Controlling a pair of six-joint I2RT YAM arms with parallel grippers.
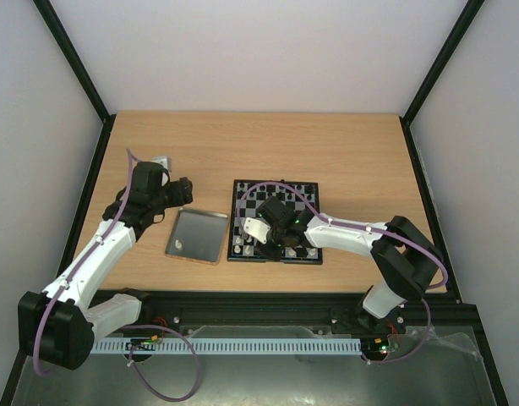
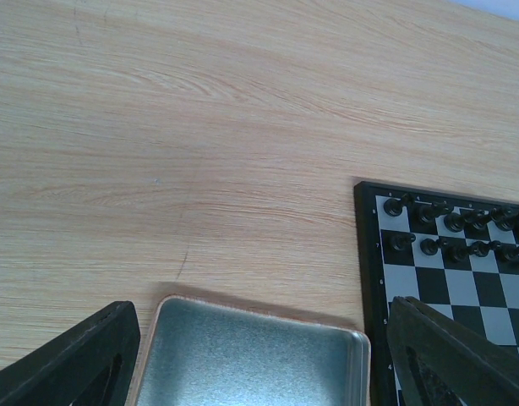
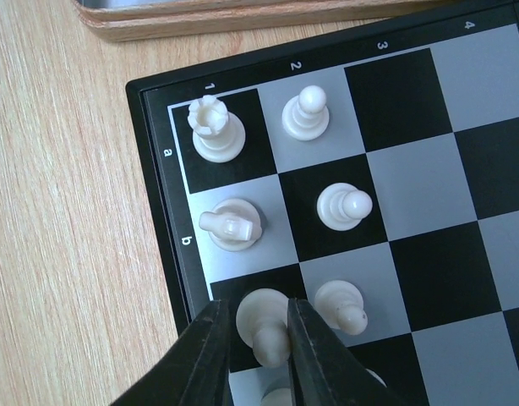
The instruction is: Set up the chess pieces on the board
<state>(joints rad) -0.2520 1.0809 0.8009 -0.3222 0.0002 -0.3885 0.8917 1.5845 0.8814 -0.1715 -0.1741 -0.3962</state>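
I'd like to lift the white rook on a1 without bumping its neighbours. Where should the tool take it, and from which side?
Probably the waist of the rook, below its flared crown, coming straight down from above. It stands upright, with a pawn and a knight in the adjoining squares, so a side approach looks crowded.

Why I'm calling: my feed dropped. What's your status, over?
Left claw open, by the tray. Right claw around a white piece at the board edge, grip unclear. Pawn close alongside, nothing else blocking.

Cream chess pieces (image 3: 218,131) standing on board (image 3: 161,169)
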